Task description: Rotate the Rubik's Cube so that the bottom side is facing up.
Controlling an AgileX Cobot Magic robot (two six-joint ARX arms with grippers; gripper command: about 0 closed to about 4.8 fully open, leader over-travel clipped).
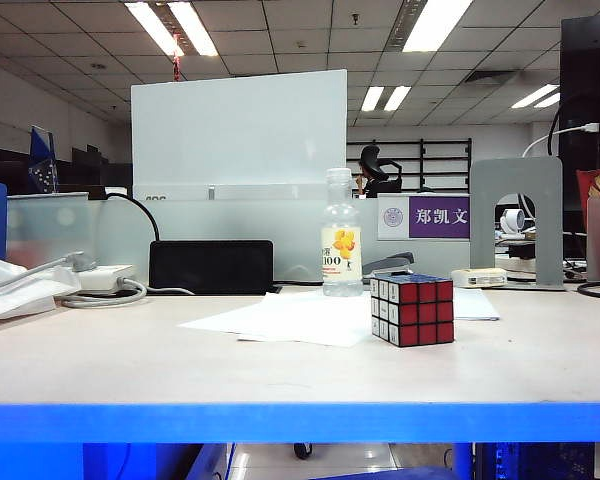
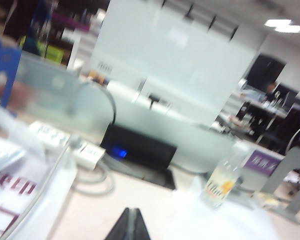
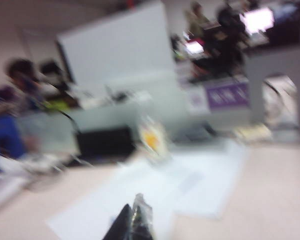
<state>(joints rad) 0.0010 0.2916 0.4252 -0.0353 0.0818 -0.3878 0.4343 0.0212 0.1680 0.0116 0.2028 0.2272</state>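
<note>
Office ceiling lights and a white board back the pale table (image 1: 130, 360) in the exterior view, where the Rubik's Cube (image 1: 413, 311) stands on paper sheets (image 1: 290, 318) just in front of a drink bottle (image 1: 341, 235), red face forward, its top face just visible. Neither arm appears; no grasp has begun, so both must reach in.

Blurred, the left wrist view shows the left gripper (image 2: 129, 226) pressed together and empty, above the table, facing the bottle.

Equally blurred, the right wrist view shows the right gripper (image 3: 131, 223) together, empty, over the sheets; the cube is unseen.
</note>
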